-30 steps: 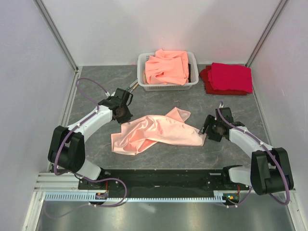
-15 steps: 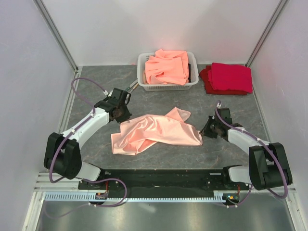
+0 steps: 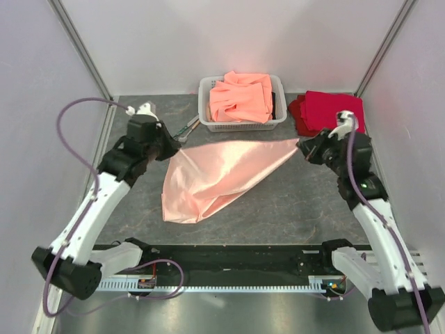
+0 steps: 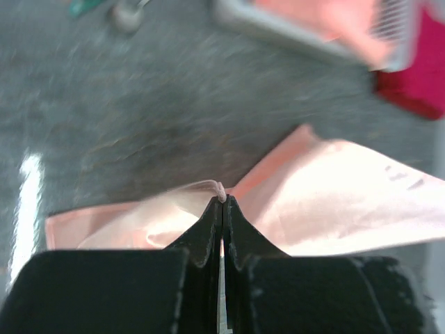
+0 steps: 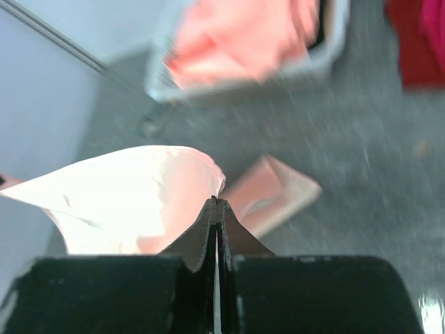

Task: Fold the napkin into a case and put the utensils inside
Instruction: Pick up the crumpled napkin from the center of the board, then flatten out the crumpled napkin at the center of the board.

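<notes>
Count: 1 napkin point(image 3: 215, 177), 1 basket point(image 3: 243, 126) with 1 orange cloth heap point(image 3: 240, 97) inside. 1 red cloth stack point(image 3: 332, 111) right of the basket. Utensils point(image 3: 189, 126) at the basket's left, number unclear.

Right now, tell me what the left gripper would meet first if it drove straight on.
Probably the bare table just beyond the napkin that the left gripper pinches; the white basket sits farther, off right. Depth is unclear.

Behind the napkin point(image 3: 215, 177) stands the basket point(image 3: 240, 126); right of that, folded cloths point(image 3: 334, 111).
</notes>
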